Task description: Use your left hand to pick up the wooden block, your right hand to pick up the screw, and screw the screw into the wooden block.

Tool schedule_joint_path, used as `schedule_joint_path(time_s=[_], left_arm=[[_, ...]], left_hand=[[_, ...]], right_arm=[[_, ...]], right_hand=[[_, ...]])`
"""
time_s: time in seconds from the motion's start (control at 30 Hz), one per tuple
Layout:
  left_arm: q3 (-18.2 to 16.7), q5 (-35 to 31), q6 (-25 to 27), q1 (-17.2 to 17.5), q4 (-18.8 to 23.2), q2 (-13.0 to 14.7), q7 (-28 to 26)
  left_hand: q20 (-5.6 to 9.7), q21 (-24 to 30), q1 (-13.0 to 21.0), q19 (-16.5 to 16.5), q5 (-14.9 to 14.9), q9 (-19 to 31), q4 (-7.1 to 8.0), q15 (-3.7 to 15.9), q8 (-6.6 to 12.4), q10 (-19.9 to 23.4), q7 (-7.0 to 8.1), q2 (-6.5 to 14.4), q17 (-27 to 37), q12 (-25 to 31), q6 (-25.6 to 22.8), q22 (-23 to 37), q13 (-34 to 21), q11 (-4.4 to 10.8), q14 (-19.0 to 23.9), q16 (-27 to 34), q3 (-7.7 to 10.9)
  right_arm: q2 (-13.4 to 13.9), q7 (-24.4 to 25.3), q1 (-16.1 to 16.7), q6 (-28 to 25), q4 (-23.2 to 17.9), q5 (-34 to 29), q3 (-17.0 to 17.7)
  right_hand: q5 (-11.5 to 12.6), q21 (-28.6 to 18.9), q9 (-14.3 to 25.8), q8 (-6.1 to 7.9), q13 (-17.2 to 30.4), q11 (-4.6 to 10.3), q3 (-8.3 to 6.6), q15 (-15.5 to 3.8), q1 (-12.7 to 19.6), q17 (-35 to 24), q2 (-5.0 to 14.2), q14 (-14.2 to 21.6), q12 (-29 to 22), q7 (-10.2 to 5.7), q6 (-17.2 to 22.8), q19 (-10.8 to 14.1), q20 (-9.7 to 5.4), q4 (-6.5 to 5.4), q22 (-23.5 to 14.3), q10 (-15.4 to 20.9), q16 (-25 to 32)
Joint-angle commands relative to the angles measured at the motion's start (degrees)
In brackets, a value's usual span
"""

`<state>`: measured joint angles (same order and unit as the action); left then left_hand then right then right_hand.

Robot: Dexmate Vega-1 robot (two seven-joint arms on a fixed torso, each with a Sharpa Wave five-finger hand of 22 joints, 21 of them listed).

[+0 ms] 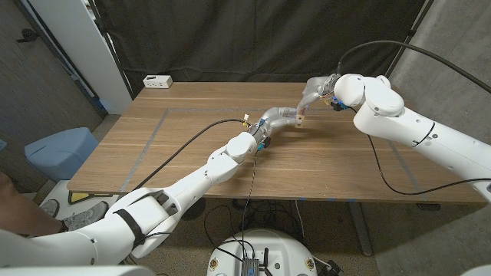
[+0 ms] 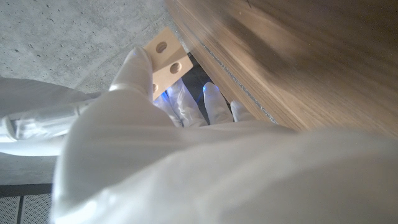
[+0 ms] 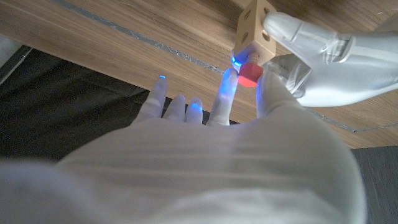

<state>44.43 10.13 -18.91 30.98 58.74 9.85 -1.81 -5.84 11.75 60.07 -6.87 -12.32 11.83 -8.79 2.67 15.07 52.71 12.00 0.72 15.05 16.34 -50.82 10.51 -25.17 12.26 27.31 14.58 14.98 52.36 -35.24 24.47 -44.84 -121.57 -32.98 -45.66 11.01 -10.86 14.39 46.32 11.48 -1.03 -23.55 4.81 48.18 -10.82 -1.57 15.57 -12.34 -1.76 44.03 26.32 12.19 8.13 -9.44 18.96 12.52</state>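
Table of brown wood, marked with grey tape lines, is standing before a black curtain; a white power strip is lying at its far left corner. The wooden block, pale with round holes, is being gripped above the tabletop by the left hand. The right hand is pinching the red-headed screw against the block's end.

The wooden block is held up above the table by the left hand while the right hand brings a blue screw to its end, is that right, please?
Nearly: the screw is red, not blue, as the right wrist view shows. The blue is only light on the fingertips. The left hand does hold the wooden block up, with the right hand at its end.
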Motion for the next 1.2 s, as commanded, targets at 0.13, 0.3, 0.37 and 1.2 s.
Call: schedule_joint_path(time_s=[0.13,0.3,0.37,1.2], left_arm=[[0.05,-0.17,0.58,0.35,0.79,0.16,-0.35],[0.08,-0.16,0.64,0.42,0.9,0.14,-0.35],[0.09,-0.22,0.68,0.45,0.95,0.13,-0.46],[0.0,-0.25,0.49,0.48,0.94,0.11,-0.67]], left_hand=[[-0.09,0.48,-1.95,-0.05,-0.45,0.24,0.21,5.73,0.26,0.85,-0.37,4.14,0.05,0.5,-3.6,0.28,-9.91,0.49,0.54,-0.17,0.55],[-0.17,0.48,-2.0,-0.04,-0.47,0.24,0.28,5.68,0.25,0.87,-0.4,4.26,0.08,0.48,-3.58,0.28,-9.91,0.48,0.48,-0.2,0.59],[-0.22,0.48,-2.04,-0.05,-0.48,0.24,0.31,5.64,0.22,0.85,-0.39,4.29,0.08,0.46,-3.51,0.28,-9.9,0.48,0.5,-0.2,0.6],[-0.25,0.45,-2.26,0.05,-0.58,0.24,0.37,5.69,0.24,0.75,-0.37,4.31,0.05,0.13,-3.53,0.28,-9.64,0.49,0.57,-0.32,0.71]], right_arm=[[0.21,0.06,0.44,-1.77,-0.72,-1.51,-0.57],[0.29,-0.14,0.48,-2.32,-0.99,-2.23,-0.86],[0.3,-0.15,0.58,-2.6,-1.14,-2.55,-0.95],[-0.93,0.02,1.03,-2.63,-0.63,-5.38,-1.55]], right_hand=[[-0.24,-0.36,-0.03,0.5,0.04,0.1,0.17,-0.28,-1.51,-0.2,0.08,0.46,-0.33,-0.15,1.28,0.64,-0.01,-0.72,-0.21,0.95,0.21],[-0.32,-0.27,-0.12,0.72,0.04,-0.01,0.44,-0.46,-2.22,-0.23,0.12,0.56,-0.31,-0.12,1.87,0.65,0.01,-0.95,-0.21,1.37,0.18],[-0.37,-0.23,-0.21,0.9,0.03,0.05,0.62,-0.48,-2.62,-0.23,0.06,0.65,-0.3,-0.01,2.44,0.69,0.0,-1.04,-0.21,1.61,0.17],[-0.32,0.02,1.39,4.51,0.01,0.89,5.51,-1.59,-12.01,-0.4,-2.12,2.03,-0.13,-0.29,8.15,1.69,-0.03,-3.77,-0.22,5.62,0.13]])
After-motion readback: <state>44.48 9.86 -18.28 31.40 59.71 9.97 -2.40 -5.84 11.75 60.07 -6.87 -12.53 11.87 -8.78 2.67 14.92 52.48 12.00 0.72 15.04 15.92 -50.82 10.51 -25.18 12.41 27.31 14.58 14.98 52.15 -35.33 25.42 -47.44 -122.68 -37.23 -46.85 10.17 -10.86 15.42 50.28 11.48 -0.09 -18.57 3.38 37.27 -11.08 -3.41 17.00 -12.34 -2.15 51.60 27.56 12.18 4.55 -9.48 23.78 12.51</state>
